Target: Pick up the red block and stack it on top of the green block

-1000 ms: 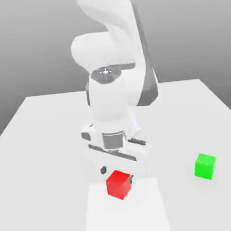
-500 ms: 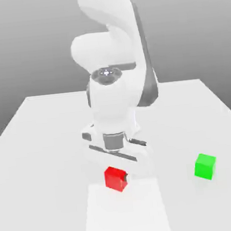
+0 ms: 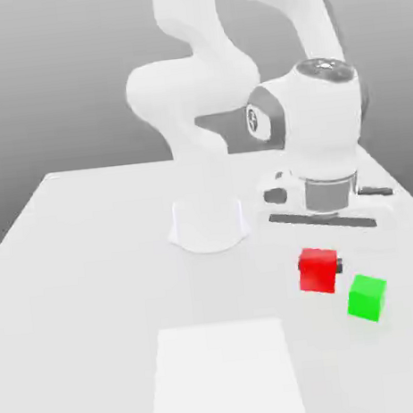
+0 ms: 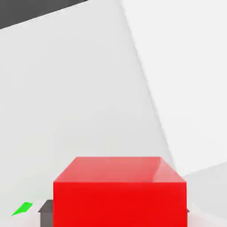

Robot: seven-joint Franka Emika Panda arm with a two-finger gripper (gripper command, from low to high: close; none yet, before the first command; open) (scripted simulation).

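Red block (image 3: 317,269) is off the table (image 3: 90,258), pinched in the gripper (image 3: 321,268), fingers closed on its sides. One dark fingertip (image 3: 339,264) peeks out on the block's side toward the exterior view's right. Block hangs just above and to the exterior view's left of the green block (image 3: 367,297); the two sit close, not touching as far as the exterior view shows, and red is not over green's top.

Arm pose: base (image 3: 208,223) sits mid-table, links arch up and over toward the exterior view's right, hand (image 3: 327,188) points straight down above the red block. Wrist housing is level, with the flat finger bar right over the block.

Hand view: red block (image 4: 119,190) sits close to the camera between the dark finger pads (image 4: 45,207), with a sliver of green block (image 4: 22,208) showing beside it. Table under it is plain white.

A lighter white rectangular patch (image 3: 226,374) lies on the table near the front edge, well apart from both blocks. No containers on the table.
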